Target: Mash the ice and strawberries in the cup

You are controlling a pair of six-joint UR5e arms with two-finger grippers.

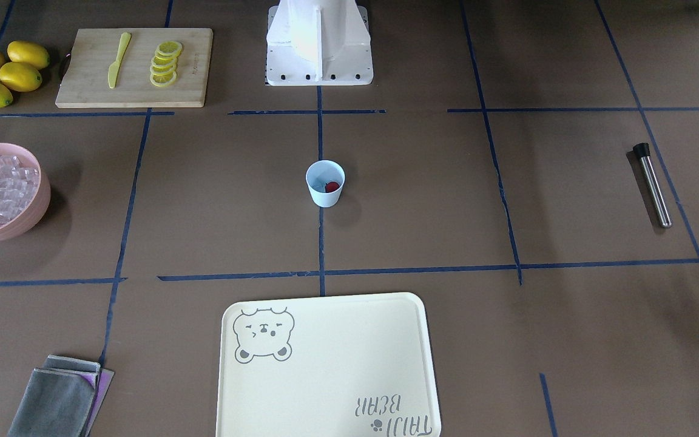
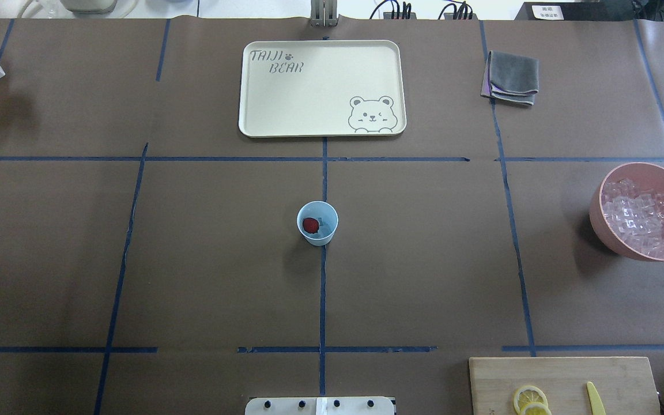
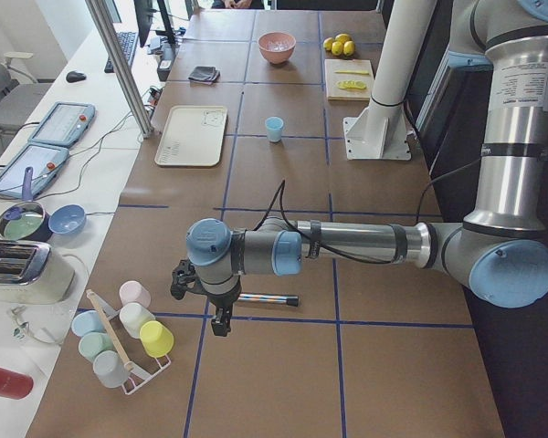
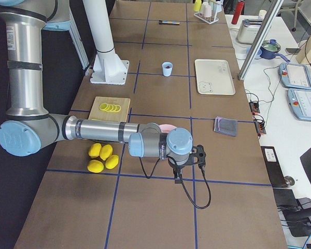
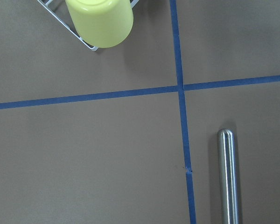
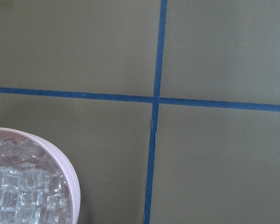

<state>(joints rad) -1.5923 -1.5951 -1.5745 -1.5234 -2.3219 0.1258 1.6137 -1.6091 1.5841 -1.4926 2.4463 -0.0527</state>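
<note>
The pale blue cup (image 2: pixel 327 231) stands upright at the table's centre, also seen from the front (image 1: pixel 325 197). A small red strawberry (image 2: pixel 310 225) lies inside it. Most of the ice (image 2: pixel 643 218) fills a pink bowl (image 2: pixel 602 227) at the robot's right; the right wrist view shows that ice (image 6: pixel 18 193) at its lower left. My left gripper (image 3: pixel 219 327) hangs far off at the left end of the table, beside a steel muddler (image 5: pixel 227 177). My right gripper (image 4: pixel 177 179) hovers near the pink bowl. Both are open.
A cream tray (image 2: pixel 320 86) lies beyond the cup. A cutting board (image 1: pixel 134 68) holds lemon slices and a yellow knife, with whole lemons (image 1: pixel 6 71) beside it. A folded grey cloth (image 2: pixel 513 76) and a rack of coloured cups (image 3: pixel 128 333) sit at the table's ends.
</note>
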